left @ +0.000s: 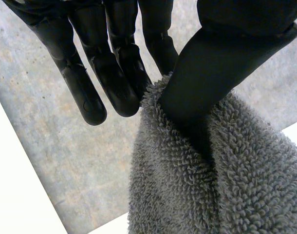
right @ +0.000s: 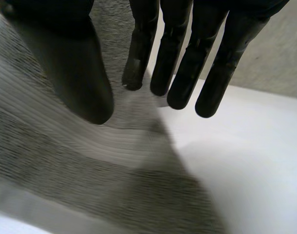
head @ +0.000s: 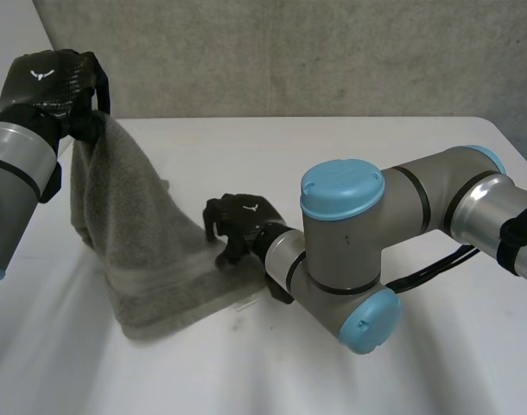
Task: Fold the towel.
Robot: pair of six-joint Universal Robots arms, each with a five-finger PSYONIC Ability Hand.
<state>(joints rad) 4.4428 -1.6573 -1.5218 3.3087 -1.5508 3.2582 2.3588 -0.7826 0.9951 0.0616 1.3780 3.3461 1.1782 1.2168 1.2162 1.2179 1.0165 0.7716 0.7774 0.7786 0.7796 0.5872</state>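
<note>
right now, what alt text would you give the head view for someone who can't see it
The left hand holds a grey towel up by one end, pinched between thumb and fingers, so it drapes down to the white table. The right hand hovers open just over the towel's low end on the table.

Item, towel [head: 130,233]: the lower part lies flat on the table [head: 376,147], left of its middle. One corner is raised well above the surface, and the cloth slopes down from it to the flat part.
Item, left hand [head: 56,82]: above the towel at the raised corner, which sits pinched between thumb and fingers.
Item, right hand [head: 236,225]: at the towel's right edge, low by the table, fingers over the cloth. Its arm reaches away to the towel's right.
Item, wall [head: 289,52]: behind the table, beyond the towel.
</note>
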